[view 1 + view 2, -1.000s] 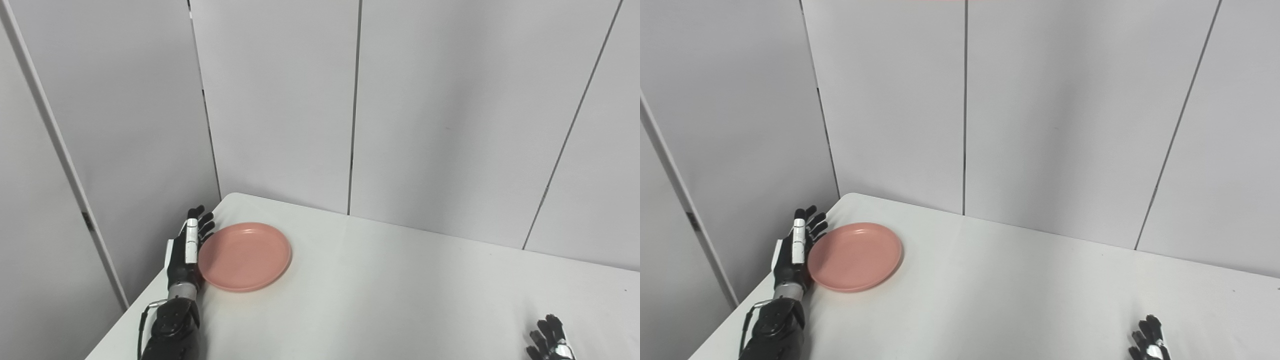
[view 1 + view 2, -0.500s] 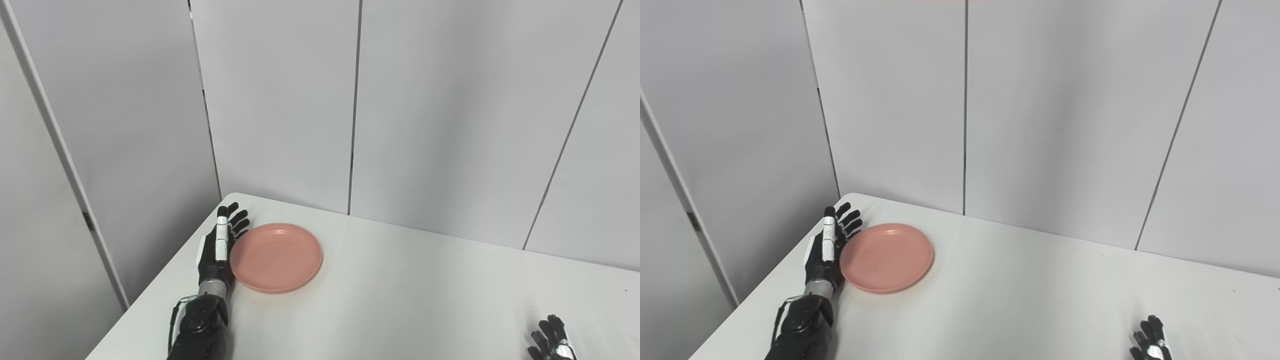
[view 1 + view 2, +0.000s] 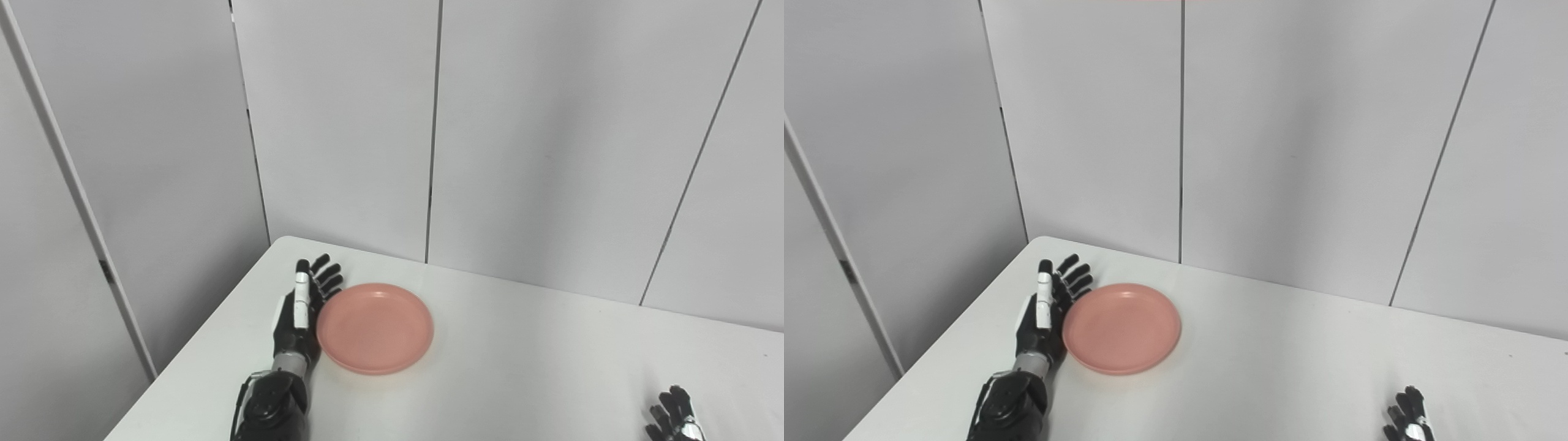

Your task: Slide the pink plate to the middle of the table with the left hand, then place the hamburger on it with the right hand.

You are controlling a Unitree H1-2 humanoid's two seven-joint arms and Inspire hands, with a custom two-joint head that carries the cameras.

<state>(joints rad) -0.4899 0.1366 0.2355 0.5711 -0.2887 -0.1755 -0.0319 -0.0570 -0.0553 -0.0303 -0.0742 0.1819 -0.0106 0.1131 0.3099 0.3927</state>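
Left hand (image 3: 298,318) edge-on against pink plate (image 3: 375,327) rim, fingers (image 3: 327,277) spread (holding nothing), right hand (image 3: 674,416) fingers apart

The black, slender-fingered left hand (image 3: 298,312) carries a white strip along one finger, a silver wrist ring and a thin looped cable (forearm glossy black); the black-and-silver right hand (image 3: 674,416) shows only partly.

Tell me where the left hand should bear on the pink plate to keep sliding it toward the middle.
Stay on the pink plate at its left rim, coming from the left table edge as the left hand does now. The plate is shallow and lies flat on the table, so there is little to pinch; open, upright fingers along the low rim should push it rightward. The right hand waits, bottom right.
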